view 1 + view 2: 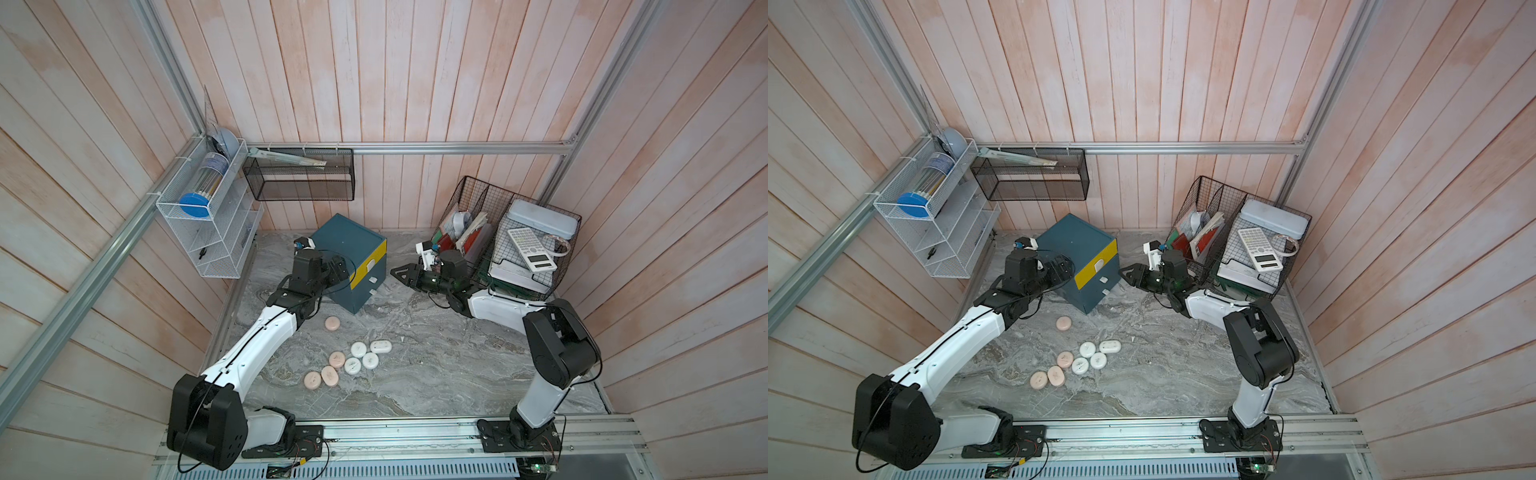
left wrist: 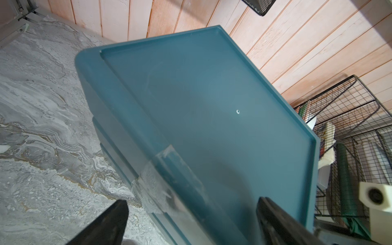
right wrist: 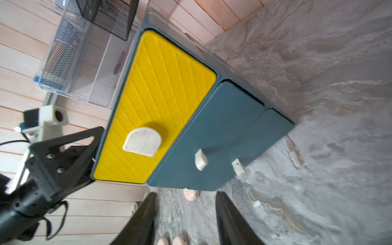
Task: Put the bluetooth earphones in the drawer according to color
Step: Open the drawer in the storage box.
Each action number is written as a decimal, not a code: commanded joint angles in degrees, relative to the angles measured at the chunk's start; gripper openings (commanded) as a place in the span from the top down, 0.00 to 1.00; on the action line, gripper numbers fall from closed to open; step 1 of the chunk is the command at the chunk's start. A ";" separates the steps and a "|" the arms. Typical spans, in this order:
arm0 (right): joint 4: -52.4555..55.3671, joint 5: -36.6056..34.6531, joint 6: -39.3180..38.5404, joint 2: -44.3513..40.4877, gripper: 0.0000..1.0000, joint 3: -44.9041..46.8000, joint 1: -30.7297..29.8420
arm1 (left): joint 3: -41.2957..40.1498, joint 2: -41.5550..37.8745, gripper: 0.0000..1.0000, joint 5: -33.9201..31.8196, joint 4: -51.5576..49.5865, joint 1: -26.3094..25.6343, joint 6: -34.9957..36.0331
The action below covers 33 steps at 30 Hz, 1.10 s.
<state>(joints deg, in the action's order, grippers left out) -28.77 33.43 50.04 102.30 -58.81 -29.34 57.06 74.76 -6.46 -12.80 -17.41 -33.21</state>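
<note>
The dark teal drawer (image 1: 353,249) cabinet stands near the back wall, turned at an angle. Its yellow front (image 3: 157,101) and two teal fronts (image 3: 214,131) are all shut, each with a white tab handle. My left gripper (image 2: 191,200) is wide open, its fingers straddling the cabinet's top edge (image 1: 332,266). My right gripper (image 3: 186,193) hangs open and empty just in front of the drawer fronts (image 1: 399,274). Several bluetooth earphones lie on the table: one pink (image 1: 332,323) alone, three pink (image 1: 329,375) and several white (image 1: 358,349) clustered together (image 1: 1087,349).
A black wire basket (image 1: 552,266) holding a calculator (image 1: 530,249), a grey case and papers stands at the back right, close behind my right arm. A white wire rack (image 1: 208,224) hangs on the left wall and a black mesh shelf (image 1: 299,178) on the back wall.
</note>
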 commanded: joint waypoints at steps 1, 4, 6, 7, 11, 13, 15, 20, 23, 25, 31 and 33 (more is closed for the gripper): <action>-4.36 2.00 1.46 3.33 0.40 -1.26 -0.36 | -0.84 -1.26 0.00 -2.56 -1.49 0.19 0.32; -5.85 3.34 3.16 6.50 0.36 -3.42 -0.61 | -0.82 -0.94 0.00 -2.82 -1.87 1.18 0.09; -6.70 3.95 4.03 8.34 0.36 -4.74 -1.02 | -0.82 -0.61 0.00 -2.36 -1.63 1.98 -0.10; -6.93 4.11 4.39 9.09 0.36 -5.35 -1.24 | -0.66 -0.32 0.00 -1.91 -1.58 2.36 -0.23; -8.33 5.08 6.08 11.70 0.37 -7.89 -2.07 | 0.84 1.93 0.00 -0.03 -2.08 3.43 -0.20; -8.57 5.44 6.62 12.58 0.40 -8.97 -2.32 | 0.90 2.29 0.00 0.33 -1.60 3.50 -0.19; -8.64 5.76 7.06 13.41 0.43 -9.81 -2.73 | 0.79 2.66 0.00 0.68 -1.35 3.58 -0.20; -9.45 6.12 8.04 15.00 0.46 -10.53 -3.25 | 0.57 3.02 0.00 1.14 -0.83 3.62 -0.25; -9.95 6.30 8.75 15.88 0.47 -10.88 -3.53 | 0.41 3.25 0.00 1.28 -0.59 3.79 -0.18; -9.99 6.32 8.93 16.30 0.47 -11.03 -3.78 | 0.26 3.29 0.00 1.35 -0.56 3.72 -0.15; -10.60 6.39 9.67 17.53 0.47 -11.59 -4.23 | -0.19 3.56 0.00 1.69 -0.02 3.91 -0.16; -11.04 6.72 10.06 17.91 0.50 -12.02 -4.40 | -0.32 3.64 0.00 1.84 0.13 3.88 -0.22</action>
<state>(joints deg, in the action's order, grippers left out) -37.47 39.00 59.18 118.87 -68.88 -33.26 57.41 77.12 -4.91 -10.92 -13.82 -33.69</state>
